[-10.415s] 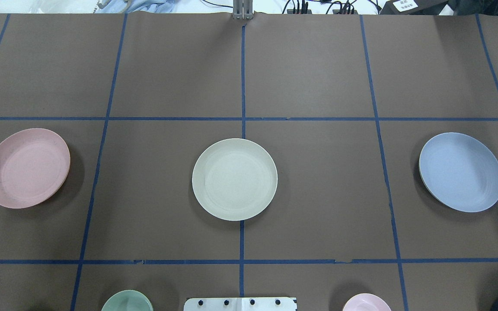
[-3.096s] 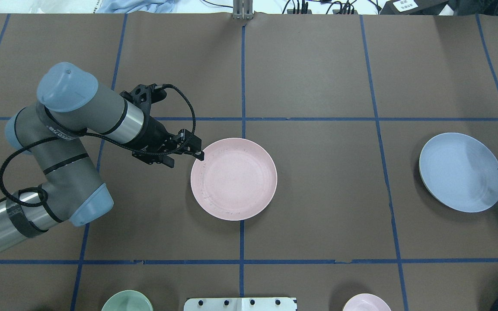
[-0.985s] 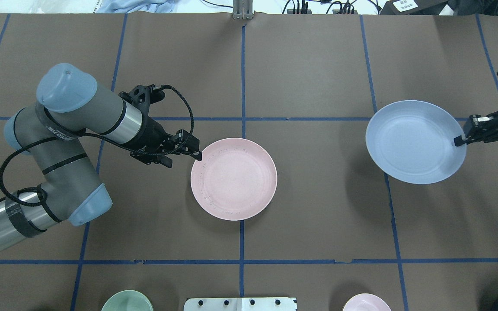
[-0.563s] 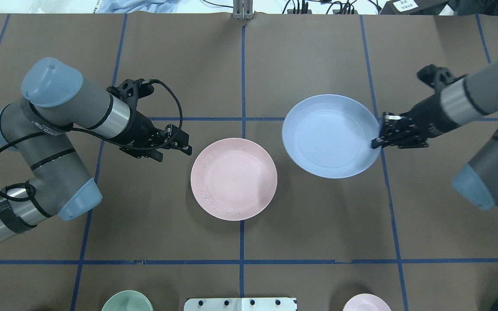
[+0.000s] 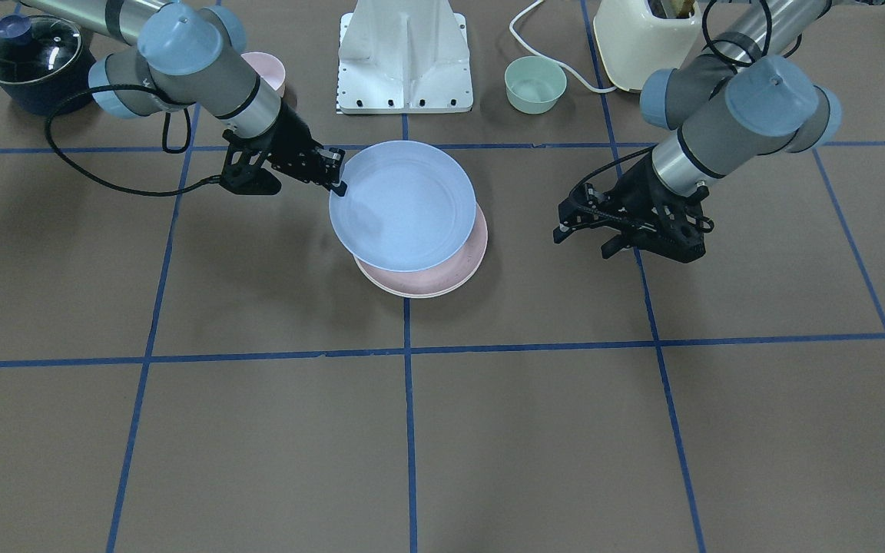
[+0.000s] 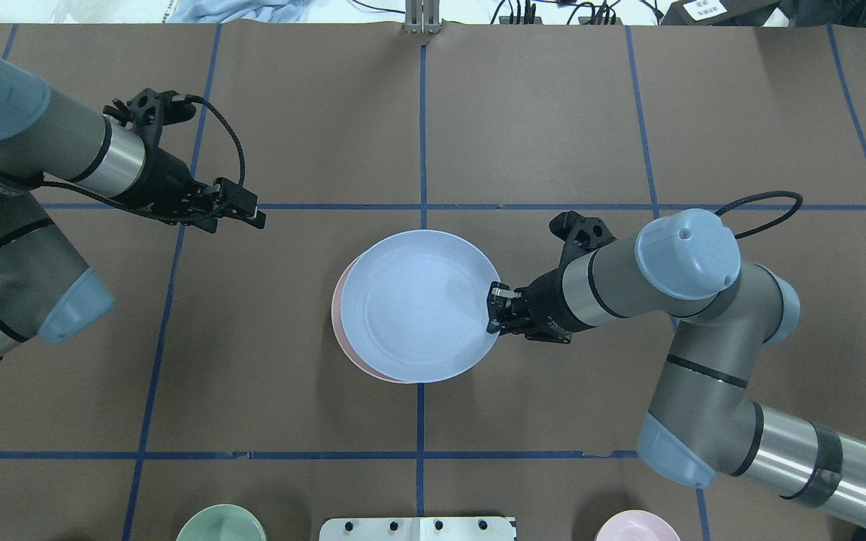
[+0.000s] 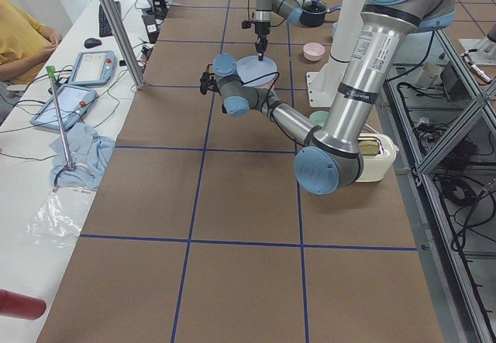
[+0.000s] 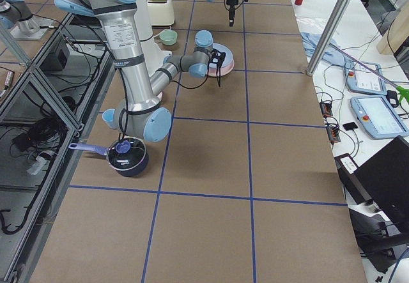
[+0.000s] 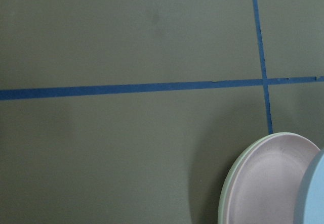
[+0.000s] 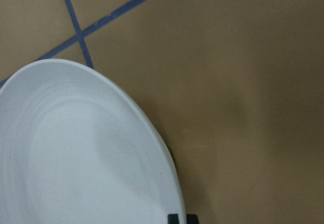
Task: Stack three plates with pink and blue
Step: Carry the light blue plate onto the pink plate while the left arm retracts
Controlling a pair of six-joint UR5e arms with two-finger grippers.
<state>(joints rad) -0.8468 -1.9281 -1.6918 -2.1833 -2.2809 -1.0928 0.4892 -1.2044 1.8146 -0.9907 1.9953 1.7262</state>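
**Blue plate held over the stack, placement in hand**

The pale blue round shallow plate (image 6: 422, 304) was gripped at its rim by the right gripper (image 6: 494, 308), whose jaws were clamped narrowly on the edge; it was carried over the middle of the brown paper-covered table with blue tape lines (image 6: 553, 113). It lay almost directly above the pale pink round shallow plate (image 6: 337, 319), of which only a crescent was exposed on the far side from the gripper. The pink plate was seated on the cream-white round shallow plate (image 9: 224, 191), seen only as a thin pale rim in the left wrist view.

In the front view the blue plate looked raised and slightly off-centre, so it was judged not yet seated; actual contact could not be told. The left gripper (image 6: 255, 216) was parked well apart from the stack, its jaws apparently parted and nothing held.

The step was judged to be the last placement. The next move was expected to need a small centring shift, a level lowering until the rims nested, then opening and a sideways retreat without dragging the stack.

No writing could be read; a white label (image 6: 700, 7) at the far table edge was too small.
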